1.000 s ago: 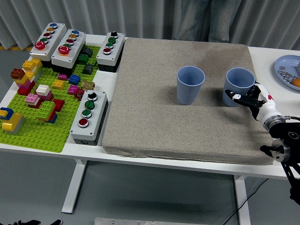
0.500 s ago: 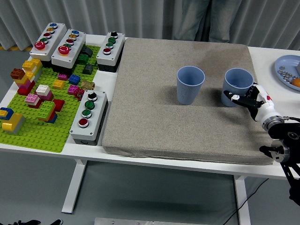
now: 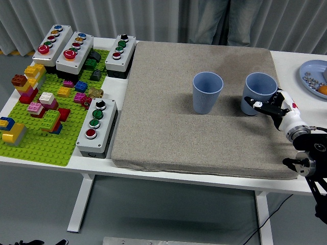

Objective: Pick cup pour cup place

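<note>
Two light blue cups stand upright on the beige mat (image 3: pixel 163 132). The left cup (image 3: pixel 207 92) is near the mat's middle, with nothing touching it. The right cup (image 3: pixel 261 86) stands close to the mat's right edge. My right hand (image 3: pixel 261 105) reaches in from the lower right, its black-tipped fingers (image 3: pixel 250 101) curled across the front of that cup's lower part. The cup still rests on the mat. I can see partly inside both cups.
A blue plate (image 3: pixel 309 80) with small beads and an orange piece sits at the far right. Left of the mat are a green brick baseplate (image 3: pixel 41 143) and several grey button boxes (image 3: pixel 97 127). A person's legs (image 3: pixel 219 20) show behind the table.
My right hand has closed in slightly on the right cup, and the cup has shifted a little to the left. The left cup has not moved.
</note>
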Available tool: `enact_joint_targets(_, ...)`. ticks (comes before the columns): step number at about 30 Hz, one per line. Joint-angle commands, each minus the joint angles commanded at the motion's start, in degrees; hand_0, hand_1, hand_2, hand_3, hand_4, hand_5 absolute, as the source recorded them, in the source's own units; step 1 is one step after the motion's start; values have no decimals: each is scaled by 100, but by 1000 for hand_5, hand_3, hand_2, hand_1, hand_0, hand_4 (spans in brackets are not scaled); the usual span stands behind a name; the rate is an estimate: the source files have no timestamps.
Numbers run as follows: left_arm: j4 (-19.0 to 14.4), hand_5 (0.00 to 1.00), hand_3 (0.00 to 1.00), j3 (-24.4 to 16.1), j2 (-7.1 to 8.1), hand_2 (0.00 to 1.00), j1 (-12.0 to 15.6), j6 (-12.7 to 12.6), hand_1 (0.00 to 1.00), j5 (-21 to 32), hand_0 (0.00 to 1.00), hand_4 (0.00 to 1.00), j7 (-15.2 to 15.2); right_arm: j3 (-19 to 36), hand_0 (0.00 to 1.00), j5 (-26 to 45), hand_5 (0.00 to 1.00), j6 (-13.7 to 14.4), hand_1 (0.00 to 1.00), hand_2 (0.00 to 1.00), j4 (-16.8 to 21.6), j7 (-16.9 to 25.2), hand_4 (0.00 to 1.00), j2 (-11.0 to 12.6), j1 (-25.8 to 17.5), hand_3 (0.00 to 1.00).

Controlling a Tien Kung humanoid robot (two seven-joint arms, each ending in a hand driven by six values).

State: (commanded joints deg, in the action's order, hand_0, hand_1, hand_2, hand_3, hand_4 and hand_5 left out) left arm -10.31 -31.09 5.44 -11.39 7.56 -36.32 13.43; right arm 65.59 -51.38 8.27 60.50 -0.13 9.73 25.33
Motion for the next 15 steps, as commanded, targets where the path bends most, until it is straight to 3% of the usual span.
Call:
enact_joint_targets(8, 0, 998, 646, 0, 11, 816, 24, -1, 762, -2, 776, 505, 4, -305, 876, -78, 105, 6, 766, 660, 86, -18, 711, 159, 196, 681)
enact_joint_targets(15, 0, 998, 646, 31, 28, 816, 35, -8, 762, 34, 777, 505, 4, -637, 880, -168, 128, 4, 767, 666, 54, -22, 729, 278, 636, 685)
